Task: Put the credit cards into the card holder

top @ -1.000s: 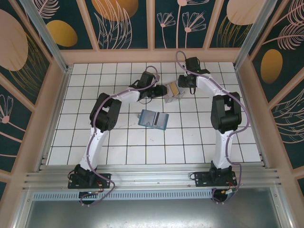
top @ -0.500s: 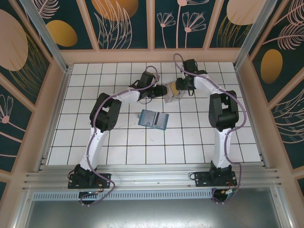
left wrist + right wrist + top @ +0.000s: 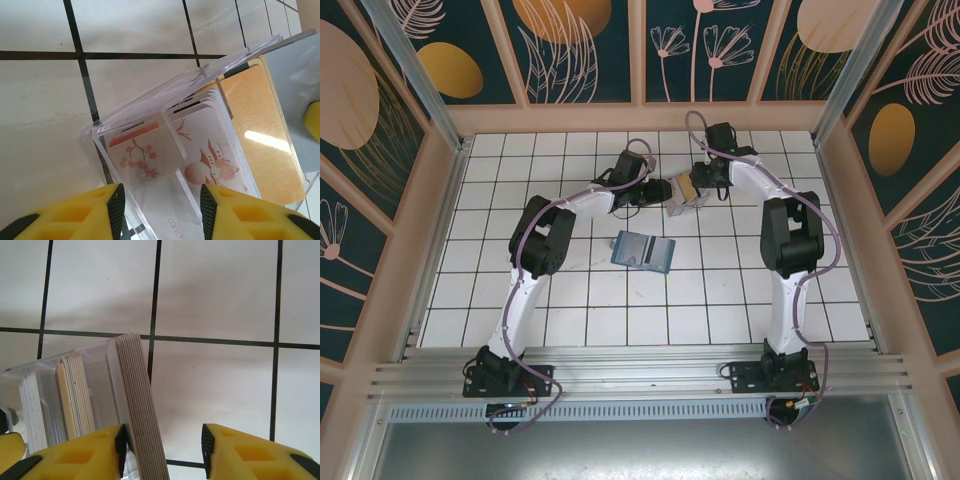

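The credit cards (image 3: 684,190) stand upright in a clear plastic rack (image 3: 150,107), far centre of the tiled table. My left gripper (image 3: 663,191) (image 3: 161,210) is part open at the rack's near end, where a blossom-printed card (image 3: 142,152), a pagoda-printed card (image 3: 212,160) and an orange card (image 3: 260,130) show. From the other side, my right gripper (image 3: 701,184) (image 3: 163,450) is open. A thick grey stack of cards (image 3: 142,410) leans against its left finger (image 3: 75,457), and the right finger stands well apart. The card holder (image 3: 643,250), a teal wallet, lies opened flat nearer the arms.
Peach wooden walls (image 3: 640,118) ring the white grid table (image 3: 720,290). More cards, gold and white, fill the rack's other slots (image 3: 65,395). The wallet lies about one tile nearer than the rack, between both arms.
The right gripper and arm have hardly moved, close against the rack. The left arm, rack and wallet stay where they were.
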Robot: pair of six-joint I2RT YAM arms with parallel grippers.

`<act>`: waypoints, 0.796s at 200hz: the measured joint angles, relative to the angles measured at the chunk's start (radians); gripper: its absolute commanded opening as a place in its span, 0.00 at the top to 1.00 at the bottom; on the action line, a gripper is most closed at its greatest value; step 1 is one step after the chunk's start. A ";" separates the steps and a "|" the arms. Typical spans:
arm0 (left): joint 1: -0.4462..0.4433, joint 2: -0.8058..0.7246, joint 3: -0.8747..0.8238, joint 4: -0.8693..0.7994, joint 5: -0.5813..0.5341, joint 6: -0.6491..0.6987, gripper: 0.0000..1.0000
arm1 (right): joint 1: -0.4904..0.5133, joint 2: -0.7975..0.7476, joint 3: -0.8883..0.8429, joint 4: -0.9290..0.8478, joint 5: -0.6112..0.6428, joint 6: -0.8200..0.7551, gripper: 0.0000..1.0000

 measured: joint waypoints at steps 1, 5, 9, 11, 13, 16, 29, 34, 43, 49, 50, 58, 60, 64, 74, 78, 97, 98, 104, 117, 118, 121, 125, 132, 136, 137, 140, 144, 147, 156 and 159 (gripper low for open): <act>0.000 0.000 0.000 0.000 0.000 0.000 0.54 | 0.000 -0.001 0.000 0.000 0.000 0.000 0.56; 0.000 0.000 0.000 0.000 0.000 0.000 0.54 | 0.000 -0.003 0.000 0.000 0.002 0.000 0.56; 0.000 0.000 0.000 0.000 0.000 0.000 0.54 | -0.001 -0.004 0.000 0.000 0.004 0.000 0.56; 0.000 0.000 0.000 0.000 0.000 0.000 0.54 | -0.001 -0.006 0.000 0.000 0.005 0.000 0.56; 0.000 0.000 0.000 0.000 0.000 0.000 0.54 | -0.001 -0.007 0.000 0.000 0.005 0.000 0.57; 0.000 0.000 0.000 0.000 0.000 0.000 0.54 | -0.002 -0.008 0.000 0.000 0.007 0.000 0.57; 0.000 0.000 0.000 0.000 0.000 0.000 0.54 | -0.003 -0.013 0.000 0.000 0.012 0.000 0.59; 0.000 0.000 0.000 0.000 0.000 0.000 0.54 | -0.003 -0.014 0.000 0.000 0.012 0.000 0.60; 0.000 0.000 0.000 0.000 0.000 -0.001 0.54 | -0.003 -0.016 0.000 0.000 0.011 0.000 0.64; 0.000 0.000 0.000 0.000 0.000 -0.002 0.54 | -0.003 -0.016 0.000 0.001 0.011 0.000 0.66; 0.000 0.000 0.000 0.000 0.000 -0.002 0.54 | -0.003 -0.016 0.000 0.000 0.011 0.000 0.67; 0.000 0.000 0.000 0.000 0.000 -0.003 0.54 | -0.003 -0.016 0.000 0.001 0.006 -0.004 0.70; 0.000 0.000 0.000 0.000 0.000 -0.003 0.54 | -0.003 -0.016 0.000 0.001 0.005 -0.005 0.72; 0.000 0.000 0.000 0.000 0.001 -0.003 0.54 | -0.003 -0.016 0.000 0.001 0.002 -0.003 0.74; 0.000 0.000 0.000 0.000 0.003 -0.003 0.54 | -0.002 -0.016 0.000 0.005 -0.010 -0.005 0.78; 0.000 0.000 0.000 0.000 0.003 -0.003 0.54 | -0.002 -0.016 0.000 0.005 -0.014 -0.009 0.80; 0.000 0.000 0.000 0.000 0.004 -0.003 0.54 | 0.001 -0.018 0.000 0.008 -0.034 -0.009 0.94; 0.000 0.000 0.000 0.000 0.005 -0.003 0.54 | 0.001 -0.018 0.000 0.008 -0.035 -0.013 0.94; 0.000 0.000 0.000 0.000 0.006 -0.003 0.54 | 0.004 -0.019 0.000 0.010 -0.041 -0.012 0.96; 0.000 0.000 0.000 0.000 0.007 -0.003 0.54 | 0.009 -0.024 0.000 0.010 -0.043 -0.021 1.00; 0.000 0.000 0.000 0.000 0.007 -0.003 0.54 | 0.009 -0.024 0.000 0.010 -0.043 -0.023 1.00; 0.000 0.000 0.000 0.000 0.007 -0.003 0.54 | 0.009 -0.024 0.000 0.009 -0.043 -0.019 1.00; 0.000 0.000 0.000 0.000 0.007 -0.003 0.54 | 0.009 -0.024 0.000 0.010 -0.043 -0.022 1.00; 0.000 0.000 0.000 0.000 0.007 -0.003 0.54 | 0.009 -0.024 0.000 0.009 -0.043 -0.023 1.00; 0.000 0.000 0.000 0.000 0.007 -0.003 0.54 | 0.009 -0.024 0.000 0.009 -0.045 -0.023 1.00; 0.000 0.000 0.000 0.000 0.007 -0.003 0.54 | 0.009 -0.024 0.000 0.009 -0.046 -0.023 1.00; 0.000 0.000 0.000 0.000 0.007 -0.003 0.54 | 0.009 -0.025 0.000 0.009 -0.047 -0.023 1.00; 0.000 0.000 0.000 0.000 0.007 -0.003 0.54 | 0.009 -0.025 0.000 0.009 -0.047 -0.023 1.00; 0.000 0.000 0.000 0.000 0.007 -0.003 0.54 | 0.009 -0.025 0.000 0.009 -0.047 -0.023 1.00; 0.000 0.000 0.000 0.000 0.007 -0.003 0.54 | 0.009 -0.025 0.000 0.009 -0.050 -0.024 1.00; 0.000 0.000 0.000 0.000 0.007 -0.003 0.54 | 0.008 -0.025 0.000 0.009 -0.052 -0.025 1.00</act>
